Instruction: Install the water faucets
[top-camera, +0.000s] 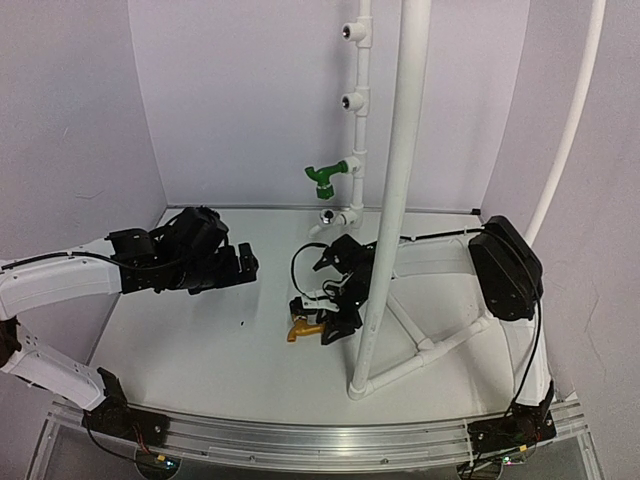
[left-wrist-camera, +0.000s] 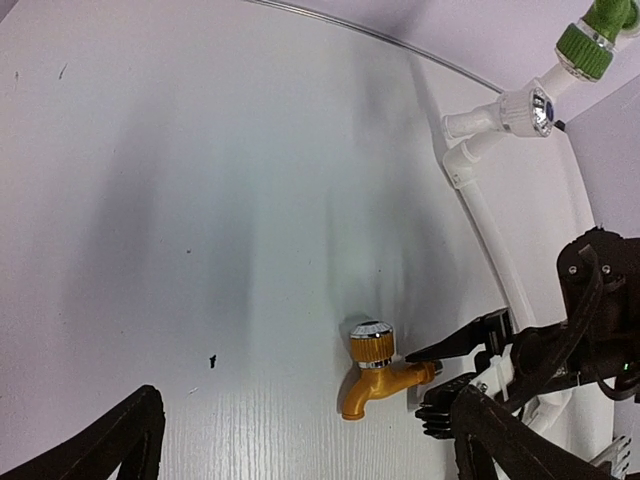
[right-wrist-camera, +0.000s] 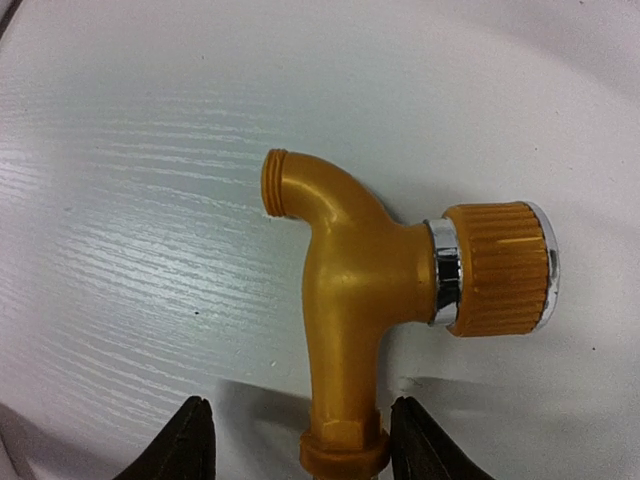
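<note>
Right gripper (right-wrist-camera: 303, 445) part-spread, jaws set either side of the gold faucet (right-wrist-camera: 345, 300) at its threaded end — gap seen on the left side only, faucet laid on the table (right-wrist-camera: 120, 250), left gripper (top-camera: 243, 265) spread wide beyond it, green faucet (top-camera: 325, 178) fitted on the white pipe (top-camera: 362, 130) — well apart.

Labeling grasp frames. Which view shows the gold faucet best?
Right wrist: the gold faucet fills the frame, spout and knob sharp. Left wrist shows it small, lying beside the right hand. Top shows only a small gold shape at that hand.
</note>
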